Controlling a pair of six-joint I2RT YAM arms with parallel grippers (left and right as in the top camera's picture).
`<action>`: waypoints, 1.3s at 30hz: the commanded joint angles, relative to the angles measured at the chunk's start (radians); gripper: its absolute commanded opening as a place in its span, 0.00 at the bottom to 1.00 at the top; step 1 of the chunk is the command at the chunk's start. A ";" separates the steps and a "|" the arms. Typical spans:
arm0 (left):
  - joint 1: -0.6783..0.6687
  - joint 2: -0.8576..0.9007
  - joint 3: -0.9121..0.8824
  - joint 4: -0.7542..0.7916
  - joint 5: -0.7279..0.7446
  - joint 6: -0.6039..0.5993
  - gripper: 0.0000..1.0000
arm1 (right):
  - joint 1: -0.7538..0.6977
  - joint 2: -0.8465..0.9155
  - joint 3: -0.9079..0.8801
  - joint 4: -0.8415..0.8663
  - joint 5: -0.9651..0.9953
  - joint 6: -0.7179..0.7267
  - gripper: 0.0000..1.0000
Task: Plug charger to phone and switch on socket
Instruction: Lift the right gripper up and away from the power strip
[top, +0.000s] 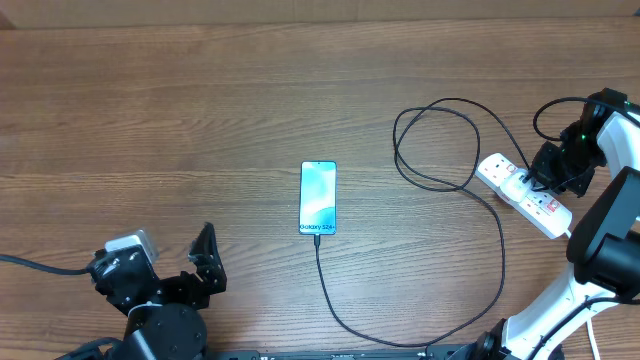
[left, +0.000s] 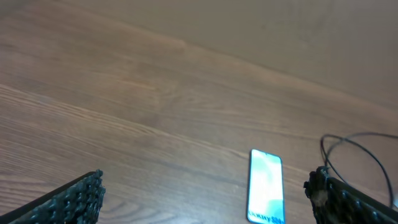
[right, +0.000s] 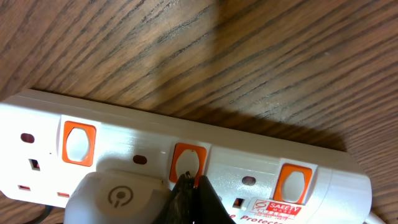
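The phone (top: 318, 197) is laid flat near the middle of the wooden table (top: 180, 110). Its screen faces up, lit pale blue, and its lettered end is turned toward the robot. The black cable (top: 400, 338) is joined to that near short edge. From there it is led down toward the front of the table, swept round to the right and brought up again. It is then thrown into a loose loop just left of the power strip (top: 515, 185). The strip is set at a slant on the right side of the table, well apart from the phone.

The right gripper (right: 189, 186) is seen pressed together, with nothing pinched between its fingers. Its joined tips appear to be set against the lower edge of the middle switch (right: 188, 160) (an orange-red frame round a white centre, like its two neighbours). Which way that switch is tipped cannot be told. A white plug (right: 118, 196) is seated in the strip just left of the tips.

The left gripper (left: 205, 186) is held high over the near left of the table, well apart from phone, cable and strip. Its fingers (left: 71, 202) are spread wide, with only bare wood between them. In its wrist view the phone is seen beyond, toward the right.
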 joint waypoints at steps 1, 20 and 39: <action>-0.006 -0.004 -0.002 0.000 0.093 0.005 1.00 | 0.016 0.048 0.016 -0.006 -0.064 -0.007 0.04; -0.006 -0.004 -0.002 -0.011 0.266 0.005 1.00 | 0.023 0.016 0.324 -0.320 0.129 0.128 0.04; -0.006 -0.004 -0.002 -0.040 0.266 0.005 1.00 | 0.072 -0.718 0.473 -0.525 -0.116 0.126 1.00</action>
